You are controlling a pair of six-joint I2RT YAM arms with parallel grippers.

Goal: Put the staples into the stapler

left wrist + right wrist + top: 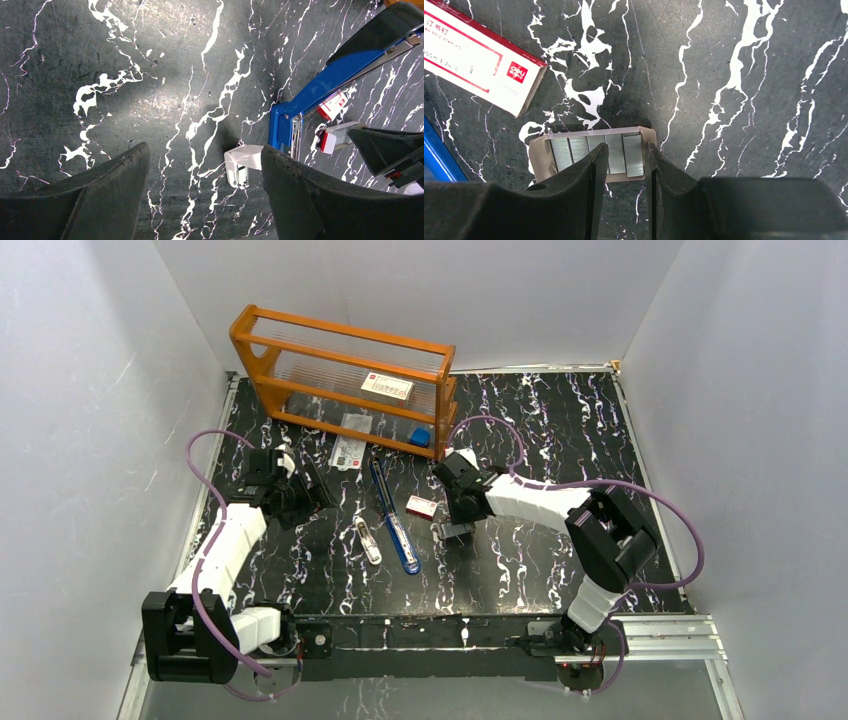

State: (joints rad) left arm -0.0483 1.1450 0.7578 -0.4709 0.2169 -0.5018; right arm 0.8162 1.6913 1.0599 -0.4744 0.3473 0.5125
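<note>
In the right wrist view the staples (636, 152) lie as silvery strips side by side in a small pale tray (540, 157) on the black marble table. My right gripper (624, 161) is down over the tray's right end, open by a narrow gap with two strips showing between its fingers (591, 180). The red-and-white staple box (479, 60) lies up-left of the tray. The blue stapler (395, 518) lies opened out at mid-table, left of the box (421, 505). My left gripper (202, 150) hovers wide open left of the stapler (320, 85), holding nothing.
A small white and metal piece (242, 162) lies by my left gripper's right finger. An orange rack (345, 375) with a white label card (387, 388) stands at the back. Small packets (349, 450) lie in front of it. White walls close in the sides.
</note>
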